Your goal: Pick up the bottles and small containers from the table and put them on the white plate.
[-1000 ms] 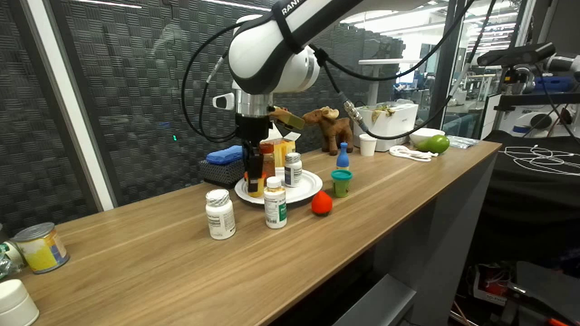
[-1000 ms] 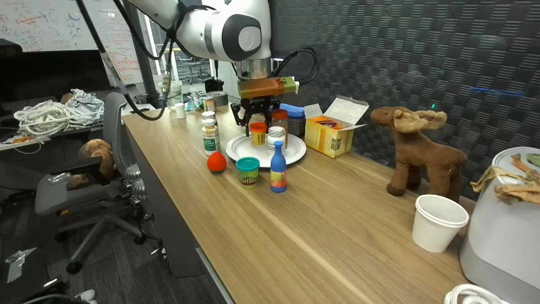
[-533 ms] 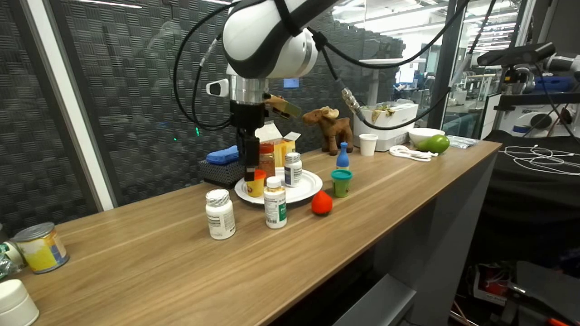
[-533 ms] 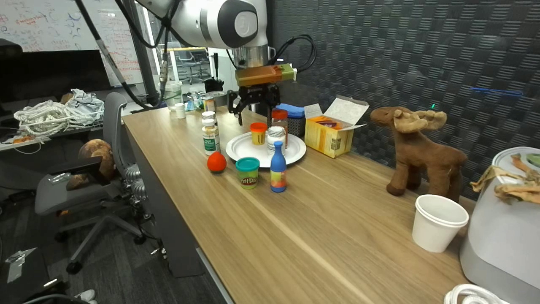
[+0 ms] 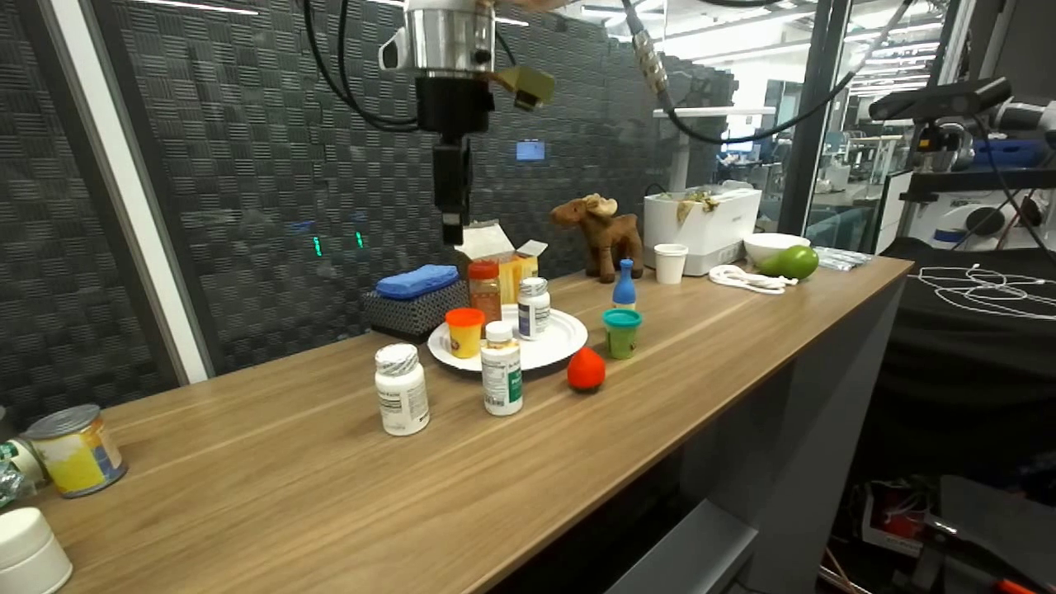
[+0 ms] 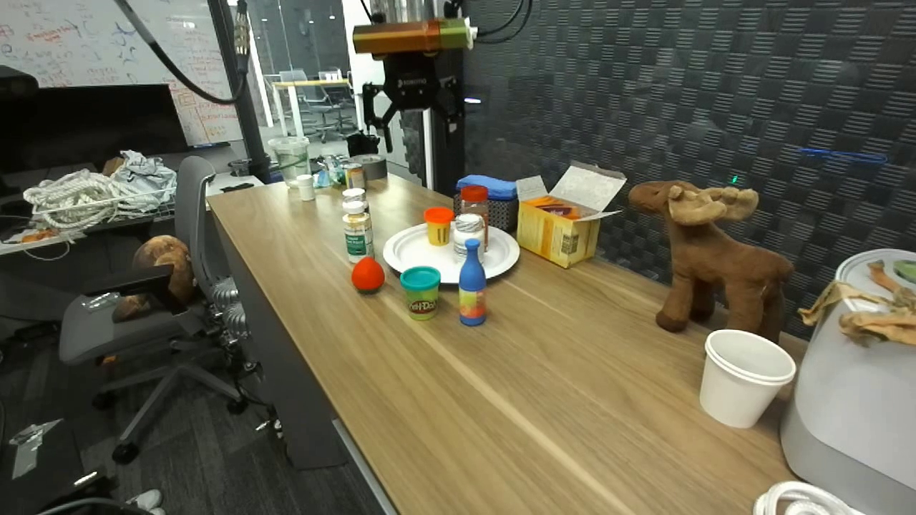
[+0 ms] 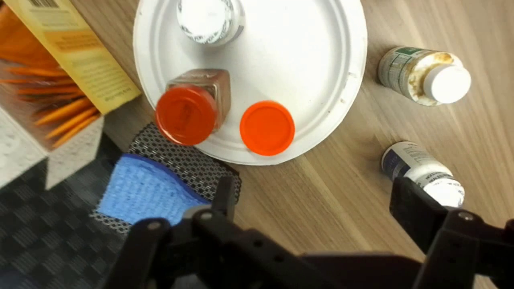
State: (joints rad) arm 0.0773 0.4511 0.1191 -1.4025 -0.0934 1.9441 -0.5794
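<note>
End effector (image 7: 315, 196) hangs empty, jaws wide apart; below it the white plate (image 7: 299, 56) bears three containers (image 7: 267, 128), while two white bottles (image 5: 402, 394), a red container (image 5: 586, 370), teal-lidded tub (image 6: 421, 293) and blue bottle (image 6: 472, 290) on the tabletop (image 6: 572, 400) beneath seem left.

Plate (image 7: 305, 56): plain white. Pill bottle (image 7: 209, 22) on it: white, dark print ringing the cap. Green-labelled bottle (image 7: 419, 76): white cap, brownish blotches at the shoulder. Blue-labelled bottle (image 7: 415, 166): white, dark print on cap. Yellow tub (image 6: 439, 232): orange lid. Green tub (image 6: 421, 297): teal lid. Red container (image 6: 368, 274): dark base. Toy moose (image 6: 723, 272): brown, tan antlers. Basket (image 5: 417, 312): black-and-grey mesh. Table (image 5: 330, 495): tan, streaky woodgrain. Gripper (image 7: 312, 196): black.
</note>
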